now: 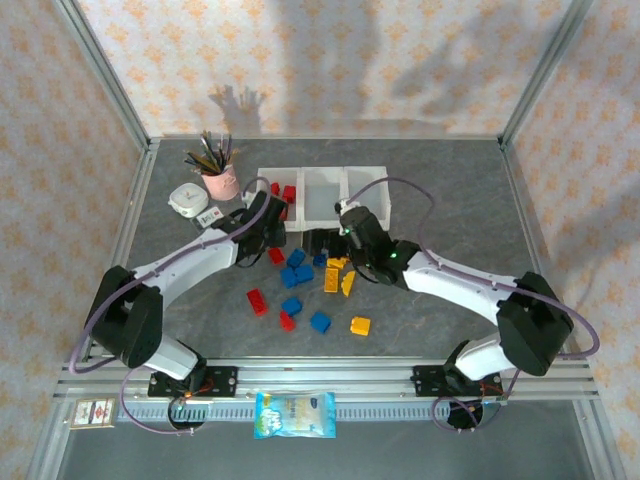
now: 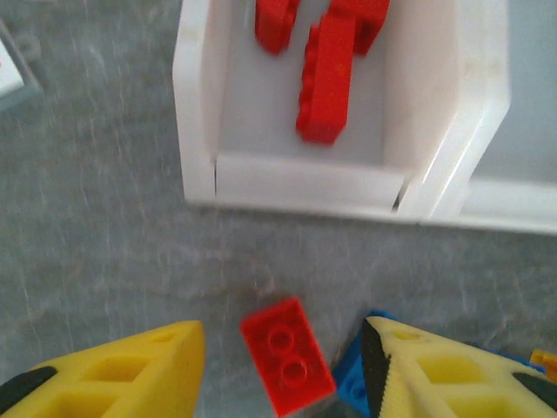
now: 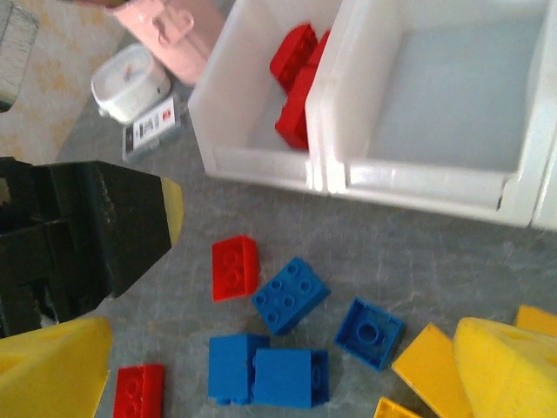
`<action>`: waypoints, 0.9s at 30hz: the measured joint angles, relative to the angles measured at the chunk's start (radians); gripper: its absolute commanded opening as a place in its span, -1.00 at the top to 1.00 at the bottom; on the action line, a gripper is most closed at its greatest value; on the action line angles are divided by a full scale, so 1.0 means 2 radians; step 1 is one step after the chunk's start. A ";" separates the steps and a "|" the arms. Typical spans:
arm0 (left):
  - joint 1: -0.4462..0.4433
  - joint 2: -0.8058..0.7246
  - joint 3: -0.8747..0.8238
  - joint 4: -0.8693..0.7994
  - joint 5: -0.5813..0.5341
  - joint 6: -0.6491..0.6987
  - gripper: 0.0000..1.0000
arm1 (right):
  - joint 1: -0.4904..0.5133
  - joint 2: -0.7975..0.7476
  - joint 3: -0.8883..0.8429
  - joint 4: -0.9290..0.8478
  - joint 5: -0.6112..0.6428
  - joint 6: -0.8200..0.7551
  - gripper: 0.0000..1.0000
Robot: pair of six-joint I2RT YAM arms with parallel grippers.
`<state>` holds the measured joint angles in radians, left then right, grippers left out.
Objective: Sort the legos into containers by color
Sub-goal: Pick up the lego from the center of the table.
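Note:
The containers (image 1: 322, 178) stand in a row at the back, and the left bin (image 2: 198, 131) holds several red legos (image 2: 326, 78). My left gripper (image 2: 283, 366) is open just in front of that bin. A red brick (image 2: 287, 355) lies on the table between its yellow fingers (image 2: 130, 374), touching neither, with a blue brick (image 2: 350, 376) beside the right finger. My right gripper (image 3: 278, 374) is open above a group of blue bricks (image 3: 265, 376), with a red brick (image 3: 235, 267) and yellow pieces (image 3: 431, 361) nearby. The middle bin (image 3: 452, 96) holds nothing.
A pink cup of brushes (image 1: 220, 178) and a small white device (image 1: 187, 200) stand left of the bins. Loose red, blue and yellow bricks lie scattered across the middle (image 1: 320, 322). The left arm's black wrist (image 3: 78, 235) sits close beside my right gripper. A blue packet (image 1: 295, 414) lies at the front rail.

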<state>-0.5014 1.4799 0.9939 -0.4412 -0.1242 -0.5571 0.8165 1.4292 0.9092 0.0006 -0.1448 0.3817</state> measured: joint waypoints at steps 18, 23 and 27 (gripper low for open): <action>-0.011 0.022 -0.084 0.099 0.012 -0.111 -0.27 | 0.009 0.018 -0.027 0.004 0.007 0.001 -0.99; -0.011 0.056 -0.083 0.119 0.014 -0.116 -0.23 | 0.009 0.018 -0.027 0.004 0.009 0.001 -0.99; -0.011 0.076 -0.083 0.127 0.016 -0.120 -0.16 | 0.009 0.018 -0.027 0.004 0.011 0.000 -0.99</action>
<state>-0.5240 1.6318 0.8276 -0.1864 -0.0929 -0.7975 0.8352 1.4651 0.8551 0.0078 -0.1234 0.3817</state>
